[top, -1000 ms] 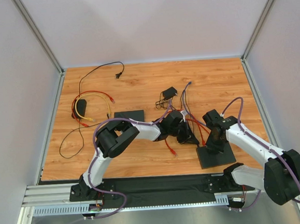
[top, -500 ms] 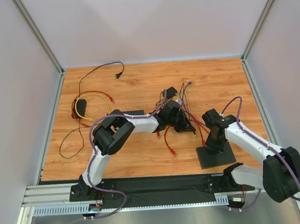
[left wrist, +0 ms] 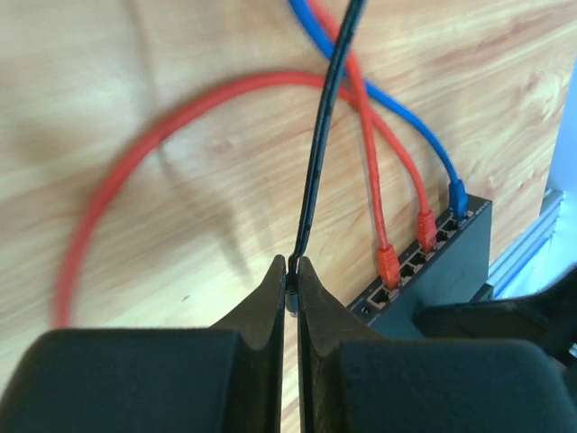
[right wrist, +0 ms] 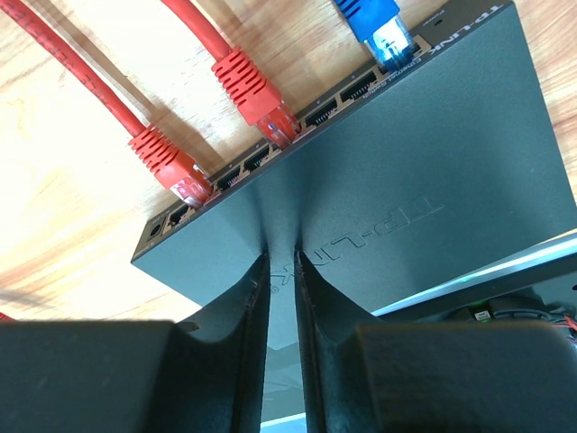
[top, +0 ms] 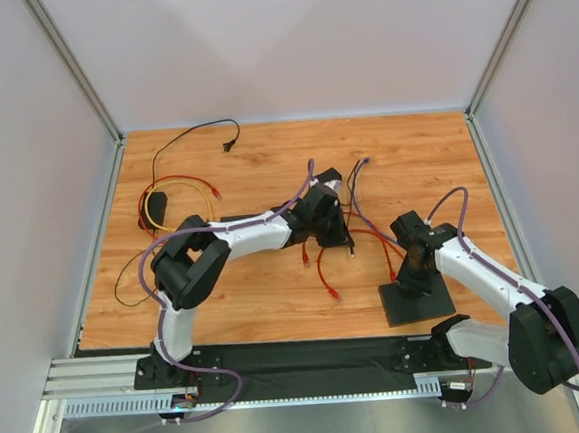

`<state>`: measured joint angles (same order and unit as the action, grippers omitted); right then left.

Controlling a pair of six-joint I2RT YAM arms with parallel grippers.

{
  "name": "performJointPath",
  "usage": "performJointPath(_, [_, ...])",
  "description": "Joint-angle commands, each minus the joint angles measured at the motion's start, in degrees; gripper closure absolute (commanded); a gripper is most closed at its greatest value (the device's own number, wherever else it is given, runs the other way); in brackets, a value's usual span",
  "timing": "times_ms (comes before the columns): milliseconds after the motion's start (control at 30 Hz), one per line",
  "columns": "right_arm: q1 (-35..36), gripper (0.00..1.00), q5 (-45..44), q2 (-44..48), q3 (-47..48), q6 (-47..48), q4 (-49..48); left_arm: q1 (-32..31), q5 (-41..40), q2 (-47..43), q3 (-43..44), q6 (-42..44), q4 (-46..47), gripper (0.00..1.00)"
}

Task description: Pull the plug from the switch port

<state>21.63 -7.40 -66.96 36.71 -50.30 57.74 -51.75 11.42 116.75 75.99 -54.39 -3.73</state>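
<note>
Leftward, farther from the flat black network switch, went the left gripper, pinching the thin black cable's plug clear of the switch's ports, while the right gripper, fingers nearly pressed together, bore down on the switch's top.

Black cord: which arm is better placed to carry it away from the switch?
Left, probably: the left pincer is shut on the black cord, while the right pincer presses on the switch.
</note>
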Motion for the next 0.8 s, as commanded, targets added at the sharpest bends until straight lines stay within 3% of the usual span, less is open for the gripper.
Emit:
performJointPath(0, [0.5,0.81,-2.1,-1.2,-3.6,0.7,-1.4,2.8,-4.0,-6.7,2.6,11.3,-8.7,1.0])
performJointPath(200, [0.4,0.8,-2.1,-0.3,-2.2,1.0,-0.4,8.5,0.9,-3.7,8.8,17.0,-15.2,0.96])
performJointPath(333, [0.5,0.79,-1.1,1.7,-1.3,0.8,-0.7,11.9,7.0,3.8,20.6,21.0,-23.8,0.95])
performJointPath(567, [0.5,0.78,1.4,1.5,0.4,2.2,-1.1,17.0,6.9,8.2,25.0,21.2,-24.9,0.93])
performJointPath(667, [0.5,0.78,1.8,2.4,0.8,3.2,-1.0,18.3,7.6,8.7,26.2,22.0,-26.2,0.85])
performJointPath(767, [0.5,0.77,1.6,3.1,0.9,3.3,-1.0,19.1,7.1,7.7,26.3,22.5,-27.3,0.66])
